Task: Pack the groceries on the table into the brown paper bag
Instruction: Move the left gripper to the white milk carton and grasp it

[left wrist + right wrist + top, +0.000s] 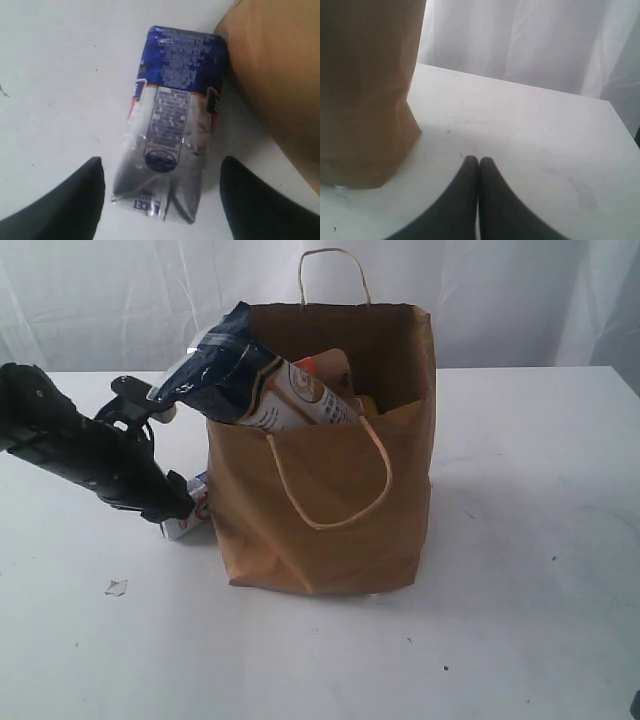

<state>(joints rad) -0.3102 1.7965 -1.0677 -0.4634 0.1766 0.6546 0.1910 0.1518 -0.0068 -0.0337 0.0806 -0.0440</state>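
Note:
The brown paper bag (330, 490) stands upright in the middle of the table (520, 540). A long dark-blue packet (245, 375) sticks out of its mouth, leaning left over the rim. The small white-blue carton (185, 527) lies on the table against the bag's lower left side. My left gripper (175, 502) is low over it. In the left wrist view the carton (172, 145) lies between the two spread fingers (75, 200), untouched, so the left gripper (162, 162) is open. My right gripper (478, 161) is shut and empty above bare table, to the right of the bag (365, 90).
An orange-brown pouch top (325, 365) and something yellow (365, 405) show inside the bag. A small scrap (116, 587) lies on the table at front left. White curtains hang behind the table. The bag wall (280, 65) is close beside the carton.

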